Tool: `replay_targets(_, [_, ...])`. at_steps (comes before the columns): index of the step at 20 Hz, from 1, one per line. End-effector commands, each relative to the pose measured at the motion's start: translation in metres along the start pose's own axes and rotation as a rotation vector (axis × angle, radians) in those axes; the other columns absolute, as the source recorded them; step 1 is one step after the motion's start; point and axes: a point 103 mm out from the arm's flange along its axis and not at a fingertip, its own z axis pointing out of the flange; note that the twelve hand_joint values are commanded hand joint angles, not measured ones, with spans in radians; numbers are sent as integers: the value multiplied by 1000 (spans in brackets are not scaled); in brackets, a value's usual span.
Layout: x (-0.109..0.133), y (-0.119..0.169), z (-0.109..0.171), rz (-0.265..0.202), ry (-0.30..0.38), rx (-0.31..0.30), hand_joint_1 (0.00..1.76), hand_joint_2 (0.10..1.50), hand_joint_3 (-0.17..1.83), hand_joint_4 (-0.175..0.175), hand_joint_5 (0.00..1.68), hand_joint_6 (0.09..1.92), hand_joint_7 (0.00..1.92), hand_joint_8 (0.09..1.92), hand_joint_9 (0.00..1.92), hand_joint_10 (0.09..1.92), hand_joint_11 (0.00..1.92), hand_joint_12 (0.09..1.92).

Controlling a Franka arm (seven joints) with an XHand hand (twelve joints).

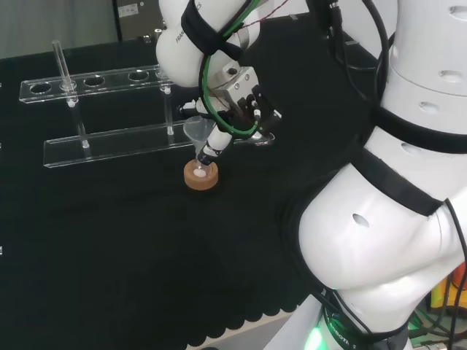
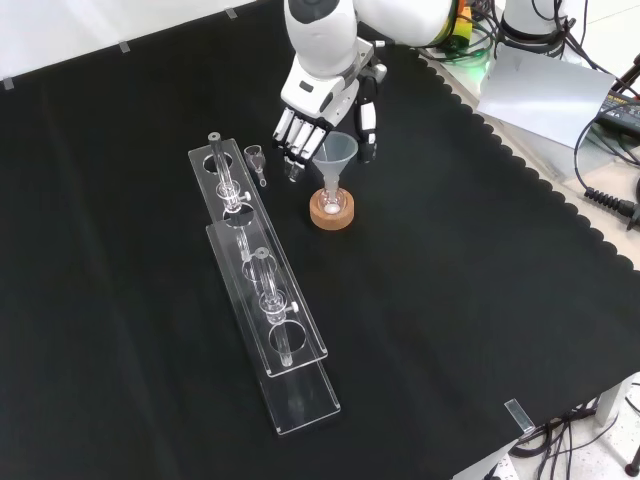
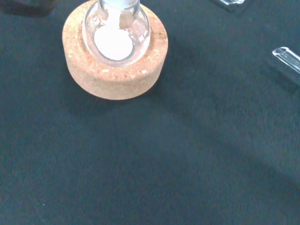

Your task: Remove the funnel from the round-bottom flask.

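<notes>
Black cloth [image 2: 450, 300] bears a cork ring [image 2: 331, 210]; flask [image 3: 116, 28] glass faint, funnel [image 2: 336, 155] between the hand's [image 2: 318, 95] relaxed fingers [image 2: 290, 135].

You have black cloth [image 2: 450, 300] with a scalloped edge covering the bench. Beyond it, pale floor and tangled cables [image 2: 610, 190].

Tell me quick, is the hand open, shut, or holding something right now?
Hand: open, fingers straight, hanging behind the funnel, holding nothing.
</notes>
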Motion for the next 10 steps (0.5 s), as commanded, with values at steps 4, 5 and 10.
replay_targets(4, [5,0,-4,-9,-19,-29,643,770,194,-68,132,87,220,666,595,598,345,1358])
replay_targets(5, [5,0,-6,-11,-21,-34,648,769,201,-67,150,87,236,670,610,594,356,1354])
replay_targets(10, [6,-1,-10,-18,-40,-62,684,744,287,-57,294,87,376,647,750,525,427,1318])
